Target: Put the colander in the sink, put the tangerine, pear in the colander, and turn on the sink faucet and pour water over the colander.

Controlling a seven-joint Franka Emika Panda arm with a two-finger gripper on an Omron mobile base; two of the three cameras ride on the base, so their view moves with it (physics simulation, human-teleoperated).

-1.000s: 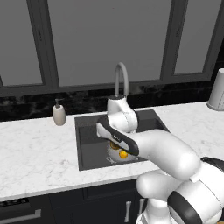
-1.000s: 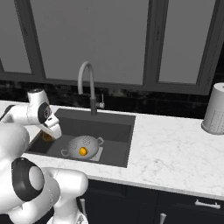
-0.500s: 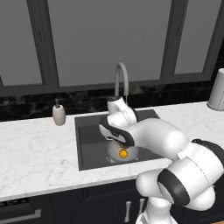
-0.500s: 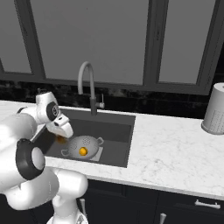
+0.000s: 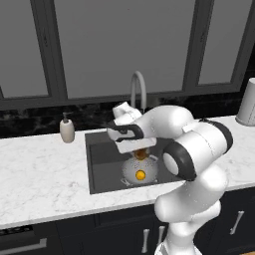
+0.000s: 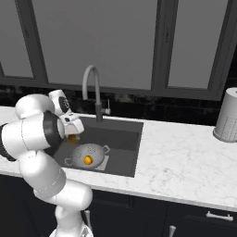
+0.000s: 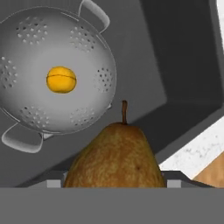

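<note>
The silver colander [image 5: 133, 169] [image 6: 95, 152] [image 7: 26, 52] stands in the dark sink [image 5: 102, 162] [image 6: 126, 139] on a pale plate. The bright orange tangerine [image 5: 141, 175] [image 6: 87, 160] [image 7: 61, 79] lies inside it. My gripper [image 5: 135, 148] [image 6: 74, 134] [image 7: 114, 183] is shut on the brownish pear [image 5: 142, 155] [image 6: 72, 138] [image 7: 116, 157], stem pointing away from the hand. It hangs over the sink by the colander's rim, above and slightly to one side of the bowl. The grey gooseneck faucet [image 5: 138, 87] [image 6: 91, 78] rises behind the sink; no stream runs from it.
A cream soap pump bottle [image 5: 66, 130] stands on the white marble counter [image 5: 40, 174] [image 6: 185, 152] left of the sink. A pale perforated canister [image 5: 247, 102] [image 6: 227, 121] sits at the far right. Dark windows back the counter.
The hand has carried the pear from the sink's left edge rightward, toward the colander, and the arm's elbow has swung around. Colander and tangerine have not moved.
</note>
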